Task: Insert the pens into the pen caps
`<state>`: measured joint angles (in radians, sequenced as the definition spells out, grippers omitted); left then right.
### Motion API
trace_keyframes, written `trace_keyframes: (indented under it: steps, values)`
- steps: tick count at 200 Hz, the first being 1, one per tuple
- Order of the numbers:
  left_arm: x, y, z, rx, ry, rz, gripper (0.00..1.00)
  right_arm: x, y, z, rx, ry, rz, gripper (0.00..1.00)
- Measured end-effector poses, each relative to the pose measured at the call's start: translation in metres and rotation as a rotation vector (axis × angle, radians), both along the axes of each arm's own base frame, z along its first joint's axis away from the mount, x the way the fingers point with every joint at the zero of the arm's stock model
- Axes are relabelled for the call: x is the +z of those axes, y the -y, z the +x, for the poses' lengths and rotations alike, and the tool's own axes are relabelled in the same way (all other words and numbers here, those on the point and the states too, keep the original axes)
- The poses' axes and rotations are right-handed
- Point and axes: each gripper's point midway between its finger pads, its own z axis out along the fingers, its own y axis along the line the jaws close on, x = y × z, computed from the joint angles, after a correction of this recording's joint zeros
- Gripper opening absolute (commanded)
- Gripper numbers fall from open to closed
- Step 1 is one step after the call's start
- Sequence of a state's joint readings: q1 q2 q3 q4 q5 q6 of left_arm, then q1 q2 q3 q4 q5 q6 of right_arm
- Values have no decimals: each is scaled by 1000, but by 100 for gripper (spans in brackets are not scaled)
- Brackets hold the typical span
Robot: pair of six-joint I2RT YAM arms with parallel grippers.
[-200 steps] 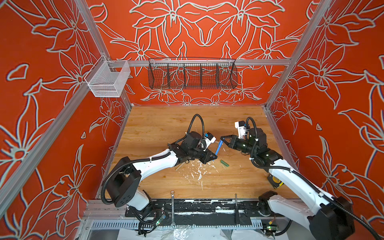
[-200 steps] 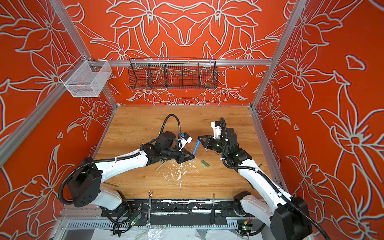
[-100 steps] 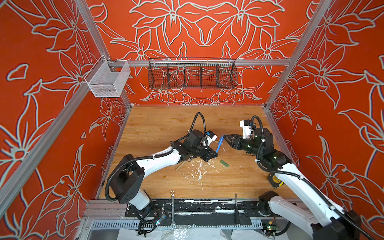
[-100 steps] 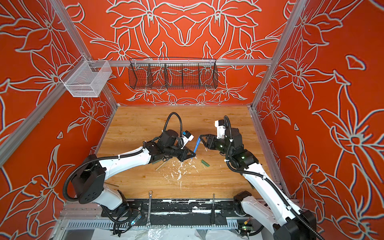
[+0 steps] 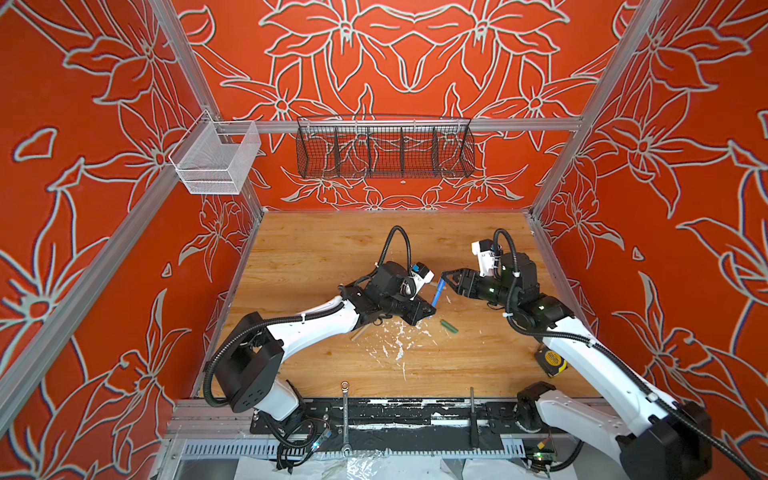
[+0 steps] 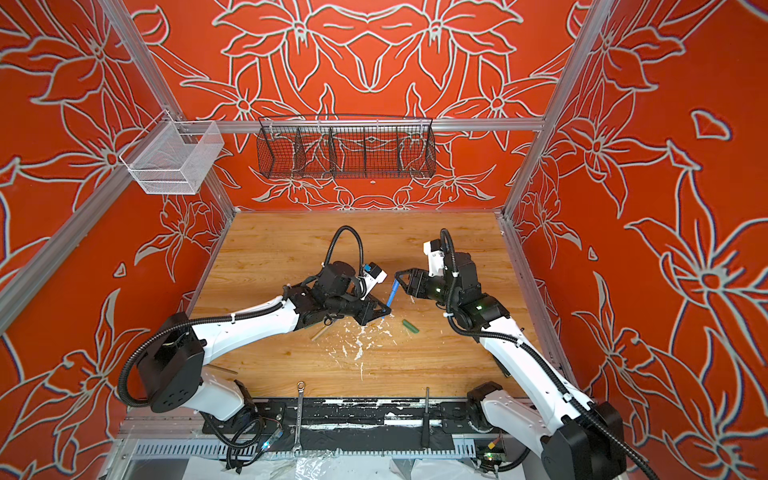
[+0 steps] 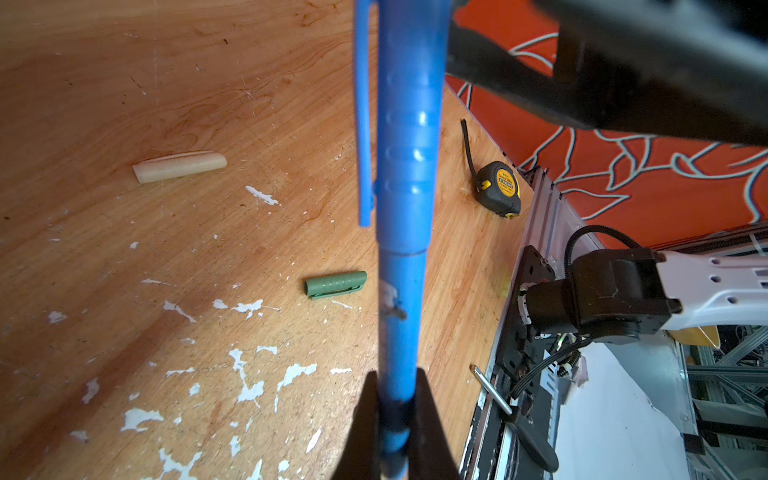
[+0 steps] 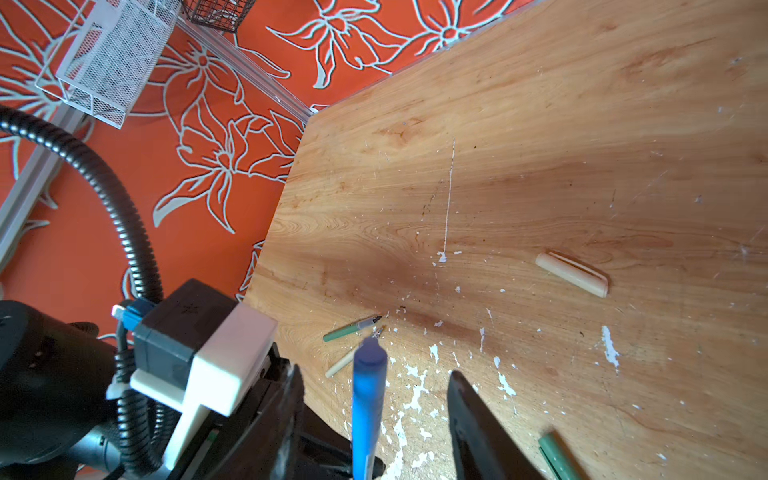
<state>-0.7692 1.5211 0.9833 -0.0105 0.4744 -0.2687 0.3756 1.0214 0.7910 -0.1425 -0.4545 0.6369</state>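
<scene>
table [image 5: 316, 257]: wood (paint-flecked) | lying: green cap [image 7: 336, 284], tan cap [image 7: 179, 166], green pen [image 8: 351, 329], tan pen [image 8: 340, 364], tape measure [image 7: 498, 189]

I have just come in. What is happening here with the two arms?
The left pincer grips the blue pen, and the blue cap is already on it. The right pincer is open at the cap end, holding nothing. The green pen, tan pen, green cap and tan cap lie loose on the table.

Jaws pinch blue pen [image 7: 401, 332], blue cap [image 7: 409, 145] fitted; green cap [image 7: 336, 284], tan cap [image 7: 179, 167] on table [image 7: 124, 83].
</scene>
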Motion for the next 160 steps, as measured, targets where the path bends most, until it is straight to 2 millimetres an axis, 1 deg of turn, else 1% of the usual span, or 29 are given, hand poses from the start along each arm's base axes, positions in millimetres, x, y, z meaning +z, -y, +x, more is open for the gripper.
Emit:
trace_keyframes:
  steps: [41,93,142,160]
  values:
    - [1,2,-2,-6,2,-2,0,2,-6,5,17,11,23,53]
    - [1,3,-3,-11,3,-3,0,-10,-10,10,27,-21,17,46]
    - [1,3,-3,-12,6,-2,0,-10,-13,12,38,-21,27,28]
    - [1,3,-3,-10,7,-1,0,-10,-14,13,42,-18,28,15]
